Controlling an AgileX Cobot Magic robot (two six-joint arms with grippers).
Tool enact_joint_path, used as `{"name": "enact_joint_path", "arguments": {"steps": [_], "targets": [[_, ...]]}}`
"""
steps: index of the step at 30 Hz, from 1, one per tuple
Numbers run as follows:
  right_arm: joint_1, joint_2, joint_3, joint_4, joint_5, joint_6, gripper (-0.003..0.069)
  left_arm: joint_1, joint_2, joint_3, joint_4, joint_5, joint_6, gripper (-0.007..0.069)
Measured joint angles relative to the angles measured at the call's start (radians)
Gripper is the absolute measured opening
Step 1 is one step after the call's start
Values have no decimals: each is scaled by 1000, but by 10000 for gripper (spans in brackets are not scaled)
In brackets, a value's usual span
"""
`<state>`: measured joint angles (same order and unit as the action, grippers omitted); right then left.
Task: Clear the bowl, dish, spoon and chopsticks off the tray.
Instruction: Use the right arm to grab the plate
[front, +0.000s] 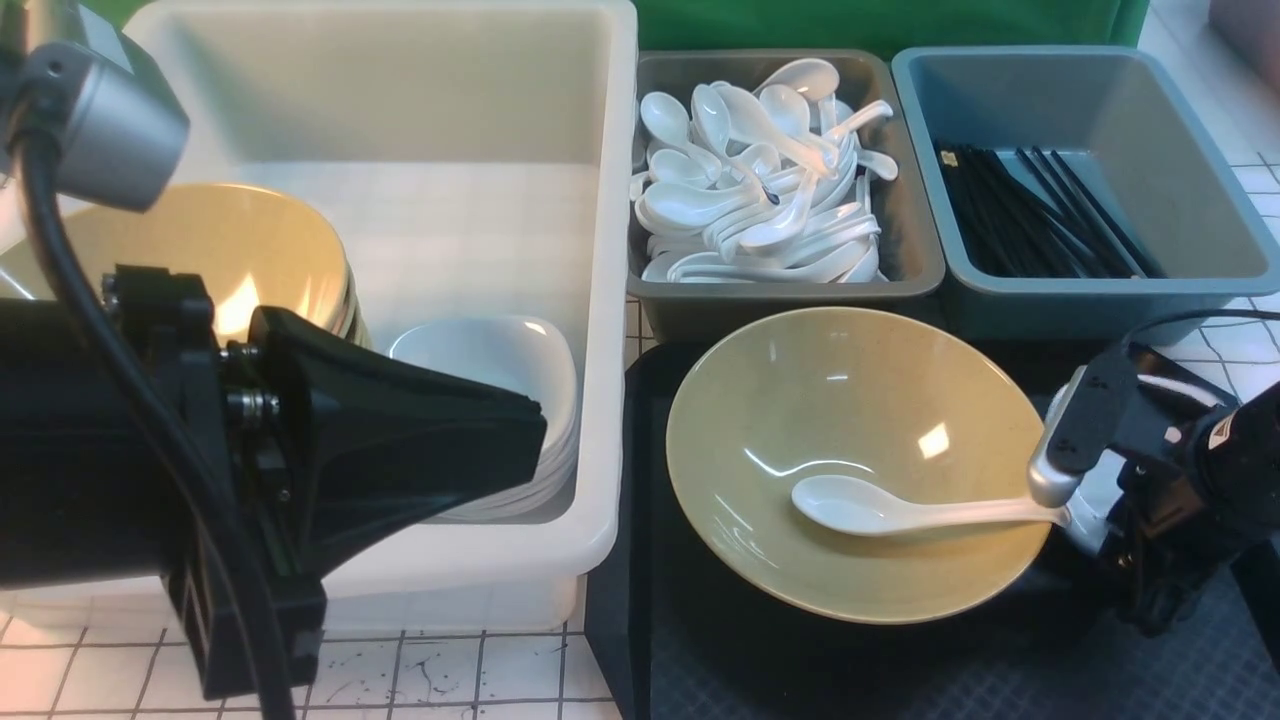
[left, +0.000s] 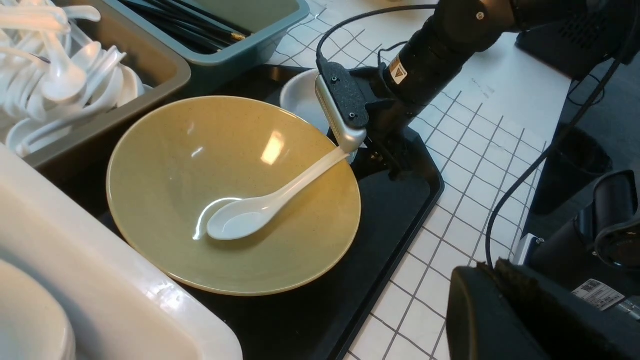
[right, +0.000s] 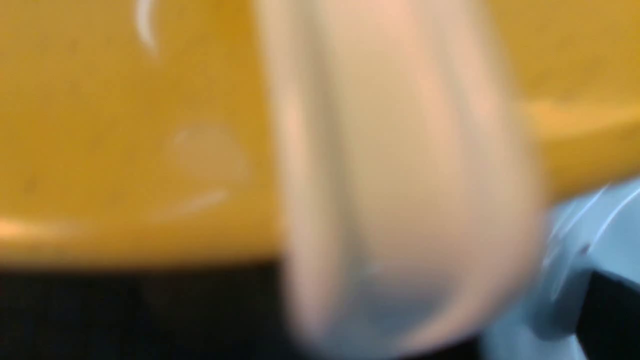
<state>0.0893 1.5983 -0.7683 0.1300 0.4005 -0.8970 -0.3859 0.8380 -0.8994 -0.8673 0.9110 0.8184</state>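
Right gripper (front: 1066, 506): I see its fingers apart, straddling the handle end of the spoon (front: 870, 505).
Left gripper (front: 535, 435): fingers pressed together, holding nothing, over the white bin (front: 610, 300).
Spoon: scoop lies inside the bowl (front: 850, 400), handle crosses its rim.
Bowl: sits on the tray (front: 900, 670).
Dish (left: 300, 97): on the tray behind the bowl, just beside my right gripper.

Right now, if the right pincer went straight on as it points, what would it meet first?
The spoon: its handle end sits inside the open right pincer. Next would come the bowl rim, though depth is unclear.
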Motion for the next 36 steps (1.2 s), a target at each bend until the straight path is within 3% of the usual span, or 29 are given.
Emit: {"name": "enact_joint_path", "arguments": {"steps": [13,28,30,36], "targets": [[0,-22,0,11,2,0,470,0,0,0,0,2,0,-1],[1,48,-10,35,-140,-25,463,0,0,0,-15,14,-1,-1],[1,49,-12,38,-134,-30,444,0,0,0,-15,16,-1,-1],[4,51,-14,38,-124,-72,226,0,0,0,-15,25,-1,-1]]}}
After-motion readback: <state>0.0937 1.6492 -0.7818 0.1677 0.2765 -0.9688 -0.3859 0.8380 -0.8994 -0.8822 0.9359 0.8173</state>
